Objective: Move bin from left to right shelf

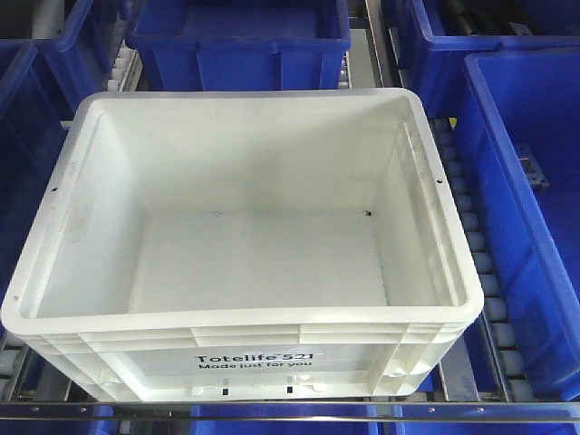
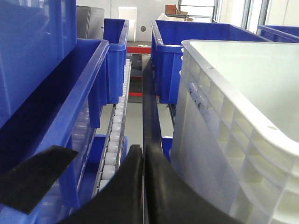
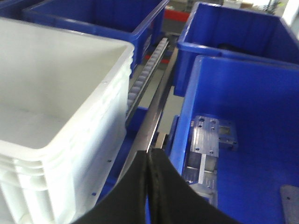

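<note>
A: How many white bins?

B: One. The bin [image 1: 240, 227] sits in the near middle of the front view, on a roller lane, open side up, nothing inside. Its near wall carries one block of black print, "Totelife 521 Made just for you".

A: And the grippers?

B: Two, one in each wrist view, neither in the front view. The left gripper [image 2: 144, 154] is at the bottom of its view, black fingers pressed together tip to tip, clenched on nothing. It is low beside the bin's left wall; I cannot tell if it touches. A third black piece [image 2: 32, 175] juts in near left of it.

A: The right one?

B: The right gripper [image 3: 148, 156] is the same: fingers closed against each other, gripping nothing, between the bin's right wall and a blue bin [image 3: 243, 121].

A: Count the blue ones.

B: In the front view I count five around the white one: one near right [image 1: 526, 217], one at the left edge [image 1: 23, 136], and three across the far side. More blue shows along the bottom edge, too cut off to count.

A: Anything in them?

B: The near right bin holds a grey metal block [image 3: 208, 144] with screw holes. The far right one [image 1: 489, 36] has something dark in it, too unclear to name.

A: Rollers?

B: Several strips show in front: one [image 1: 476, 263] right of the white bin, one [image 1: 122, 68] at far left, and short ones beyond the white bin's far rim.
</note>
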Motion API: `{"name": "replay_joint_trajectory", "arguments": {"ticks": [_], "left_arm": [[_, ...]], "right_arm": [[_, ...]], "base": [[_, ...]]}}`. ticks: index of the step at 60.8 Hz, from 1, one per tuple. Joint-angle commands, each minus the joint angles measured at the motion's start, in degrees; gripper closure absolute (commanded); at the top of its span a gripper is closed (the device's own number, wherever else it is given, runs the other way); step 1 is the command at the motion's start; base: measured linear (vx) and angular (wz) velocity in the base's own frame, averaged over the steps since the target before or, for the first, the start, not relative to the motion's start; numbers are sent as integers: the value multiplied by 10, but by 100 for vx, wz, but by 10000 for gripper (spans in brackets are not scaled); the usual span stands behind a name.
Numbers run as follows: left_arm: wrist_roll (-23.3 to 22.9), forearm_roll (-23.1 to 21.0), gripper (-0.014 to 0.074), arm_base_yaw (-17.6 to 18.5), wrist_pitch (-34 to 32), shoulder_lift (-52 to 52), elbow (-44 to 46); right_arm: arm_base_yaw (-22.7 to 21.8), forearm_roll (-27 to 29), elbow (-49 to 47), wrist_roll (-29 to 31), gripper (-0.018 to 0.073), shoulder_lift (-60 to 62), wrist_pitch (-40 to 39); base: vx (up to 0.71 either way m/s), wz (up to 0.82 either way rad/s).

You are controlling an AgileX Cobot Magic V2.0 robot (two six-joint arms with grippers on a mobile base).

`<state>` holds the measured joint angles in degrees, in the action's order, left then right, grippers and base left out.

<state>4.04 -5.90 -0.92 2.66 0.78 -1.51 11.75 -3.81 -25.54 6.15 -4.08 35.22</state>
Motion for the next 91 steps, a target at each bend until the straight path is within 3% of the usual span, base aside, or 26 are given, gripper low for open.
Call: {"name": "replay_joint_trajectory", "arguments": {"ticks": [1, 12, 24, 31, 41, 72, 75, 85, 91], "left_arm": [[-4, -5, 602, 4, -44, 5, 12], [-4, -5, 602, 4, -44, 5, 12], [-4, -5, 602, 4, -44, 5, 12], [-4, -5, 602, 4, -44, 5, 12], [-4, -5, 602, 4, -44, 5, 12], [-4, -5, 602, 4, -44, 5, 12], [-4, -5, 602, 4, -44, 5, 12], [-4, -5, 602, 4, -44, 5, 12], [-4, -5, 602, 4, -44, 5, 12]], "right_arm": [[-37, 7, 52, 0, 568, 14, -124], [-117, 54, 172, 0, 568, 48, -227], [-168, 100, 281, -29, 568, 55, -407], [-166, 96, 277, -6, 568, 55, -406], [-126, 92, 278, 19, 568, 55, -407], [-125, 92, 278, 13, 568, 55, -406], [-125, 73, 278, -7, 568, 55, -406], [-125, -76, 278, -145, 568, 55, -406], [-126, -3, 278, -81, 568, 55, -406]], "base": [[0, 0], [0, 0], [0, 0], [0, 0], [0, 0], [0, 0], [0, 0], [0, 0], [0, 0]]}}
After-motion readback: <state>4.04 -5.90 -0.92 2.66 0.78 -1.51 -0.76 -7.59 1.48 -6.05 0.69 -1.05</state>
